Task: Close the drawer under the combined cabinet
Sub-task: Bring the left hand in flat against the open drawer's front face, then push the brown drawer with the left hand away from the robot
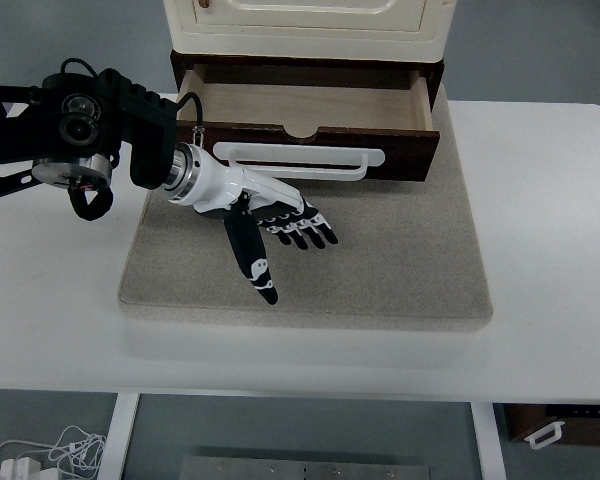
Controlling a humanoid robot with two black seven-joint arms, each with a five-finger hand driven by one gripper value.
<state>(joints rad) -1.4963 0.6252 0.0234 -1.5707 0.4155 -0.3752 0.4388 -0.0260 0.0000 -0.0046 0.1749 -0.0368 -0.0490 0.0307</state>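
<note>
Fingers [305, 225] released, spread flat, grasping nothing. Left hand [265, 215] hovered at frame centre over grey mat [400, 260], just below white handle [300, 160]. Drawer [310, 125] open, upper centre, under cream cabinet [305, 25]. Mat on white worktop [550, 250].

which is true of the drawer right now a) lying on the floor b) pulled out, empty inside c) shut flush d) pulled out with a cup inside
b: the drawer stands pulled out from under the cabinet, its bare wood bottom showing, with the open left hand just in front of its white handle.
</note>
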